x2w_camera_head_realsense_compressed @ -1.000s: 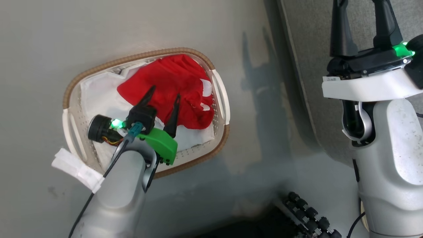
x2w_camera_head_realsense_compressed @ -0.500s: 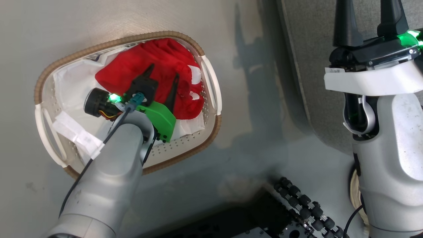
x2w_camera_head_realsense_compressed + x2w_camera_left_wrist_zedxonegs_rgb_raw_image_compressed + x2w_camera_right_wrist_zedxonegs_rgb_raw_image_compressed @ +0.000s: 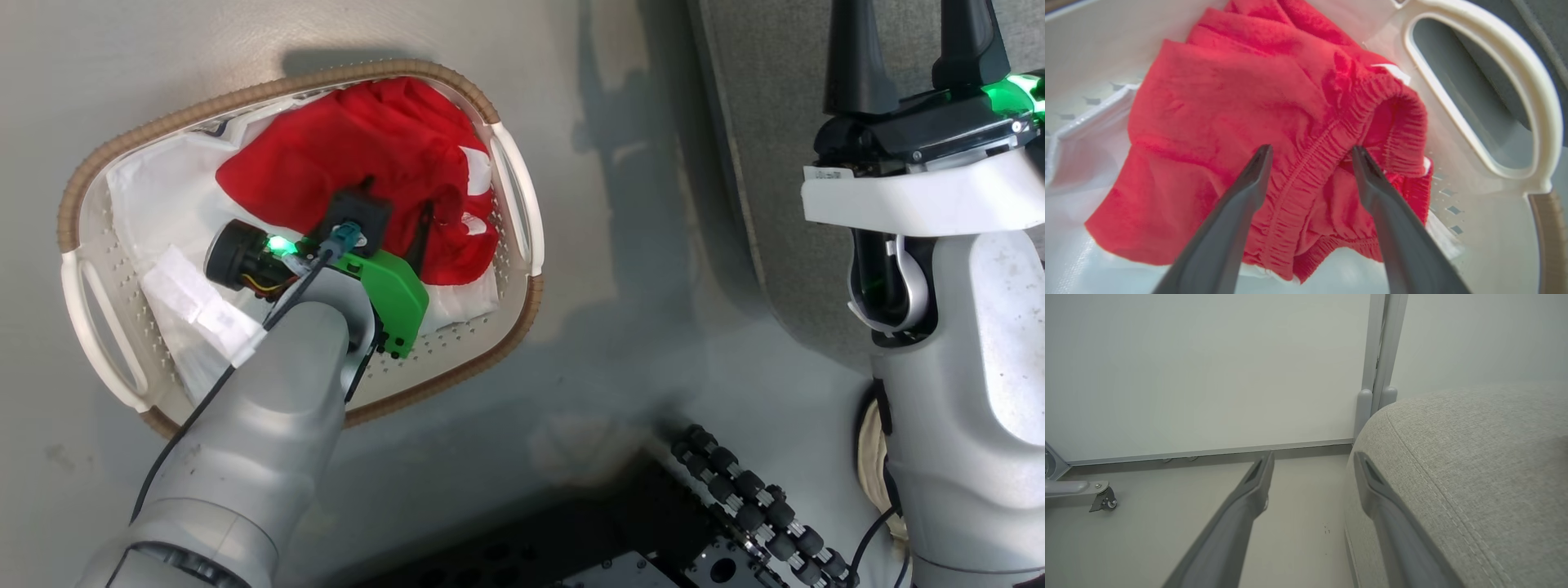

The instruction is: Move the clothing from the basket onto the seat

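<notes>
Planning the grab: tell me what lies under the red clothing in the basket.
A white sheet shows at the edges of the red clothing, lining the basket beneath it. What lies under the middle of the pile is covered; I cannot tell.

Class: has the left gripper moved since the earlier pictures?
Yes: judged against the basket, the left gripper has dropped deeper, down to the clothing.

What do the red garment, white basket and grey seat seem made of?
Crumpled red garment with gathered waistband: soft matte knit, probably; fine texture, elastic puckering.
Oval white perforated basket: smooth moulded plastic, slight sheen; brown rim looks woven, perhaps moulded.
Grey upholstered seat cushion: coarse woven fabric, visible weave and stitched seam.
</notes>
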Robot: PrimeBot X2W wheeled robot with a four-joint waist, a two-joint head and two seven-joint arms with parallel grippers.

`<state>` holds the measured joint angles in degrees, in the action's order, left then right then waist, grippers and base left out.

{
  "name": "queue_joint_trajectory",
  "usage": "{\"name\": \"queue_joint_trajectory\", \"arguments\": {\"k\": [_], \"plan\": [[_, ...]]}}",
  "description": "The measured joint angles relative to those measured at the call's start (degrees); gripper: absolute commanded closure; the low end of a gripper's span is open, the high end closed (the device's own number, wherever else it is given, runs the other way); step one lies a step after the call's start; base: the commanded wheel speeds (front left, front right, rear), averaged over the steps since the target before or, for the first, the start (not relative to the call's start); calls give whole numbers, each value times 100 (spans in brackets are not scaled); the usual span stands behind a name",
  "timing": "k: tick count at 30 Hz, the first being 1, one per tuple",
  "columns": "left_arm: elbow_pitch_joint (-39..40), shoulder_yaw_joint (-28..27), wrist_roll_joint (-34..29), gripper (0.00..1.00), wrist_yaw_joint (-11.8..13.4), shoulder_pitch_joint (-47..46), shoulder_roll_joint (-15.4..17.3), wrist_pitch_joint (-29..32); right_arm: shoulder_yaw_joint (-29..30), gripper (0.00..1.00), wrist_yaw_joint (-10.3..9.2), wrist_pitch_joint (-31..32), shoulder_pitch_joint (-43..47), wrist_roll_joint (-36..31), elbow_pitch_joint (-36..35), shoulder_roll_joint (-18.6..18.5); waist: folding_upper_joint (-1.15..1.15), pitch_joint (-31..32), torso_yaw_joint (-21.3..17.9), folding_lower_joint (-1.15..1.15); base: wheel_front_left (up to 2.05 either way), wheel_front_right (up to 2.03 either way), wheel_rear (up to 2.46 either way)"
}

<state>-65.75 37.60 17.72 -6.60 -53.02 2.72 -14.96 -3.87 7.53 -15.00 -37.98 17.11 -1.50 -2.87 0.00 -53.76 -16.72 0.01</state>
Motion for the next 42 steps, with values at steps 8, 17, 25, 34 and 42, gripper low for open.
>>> {"name": "queue_joint_trajectory", "arguments": {"k": [8, 17, 25, 34, 42], "plan": [[-313, 486, 12, 0, 263, -182, 0, 25, 63, 0, 0, 0, 3, -44, -33, 0, 0, -75, 72, 0, 0, 0, 0], [-502, 803, 93, 0, 442, -367, 0, 79, 41, 0, 0, 0, 3, -63, -172, 0, 0, -168, 119, 0, 0, 0, 0], [-436, 1088, 298, 0, 407, -497, -1, 145, 1, 0, 0, 0, 24, -98, -255, 0, 0, -204, 128, 0, 0, 0, 0], [-486, 1388, 531, 29, 408, -542, -1, 452, -1, 0, 0, 0, 49, -93, -257, 0, 0, -218, 130, 0, 0, 0, 0], [-593, 1545, 651, 100, 517, -586, -1, 480, 18, 0, 0, 0, 49, -58, -243, 0, 0, -170, 115, 0, 0, 0, 0]]}}
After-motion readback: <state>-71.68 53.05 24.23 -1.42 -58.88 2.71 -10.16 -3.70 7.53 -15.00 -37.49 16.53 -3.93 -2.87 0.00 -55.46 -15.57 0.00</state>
